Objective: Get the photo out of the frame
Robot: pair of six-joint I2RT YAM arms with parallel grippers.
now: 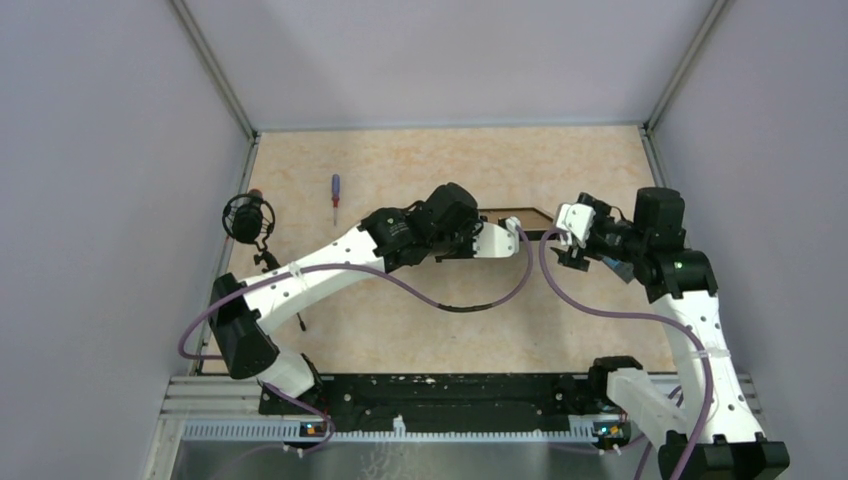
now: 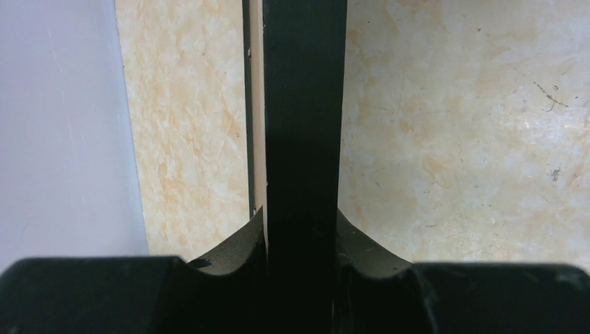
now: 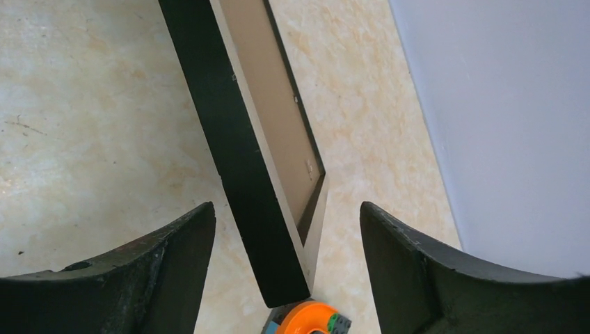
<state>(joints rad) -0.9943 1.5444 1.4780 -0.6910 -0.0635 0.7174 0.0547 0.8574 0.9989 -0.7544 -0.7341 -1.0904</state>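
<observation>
At mid-table, left gripper around frame

A robotics lab cell: plain grey partition walls box in a beige tabletop edged by an aluminium rail.

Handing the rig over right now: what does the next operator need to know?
Left gripper: shut on the black edge of the frame, holding it on edge.
Right gripper: open, fingers either side of the frame's end, not touching.
Brown back is in place in the frame; photo not visible.
Done: frame gripped.
Left: free the back, pull the photo out.
</observation>
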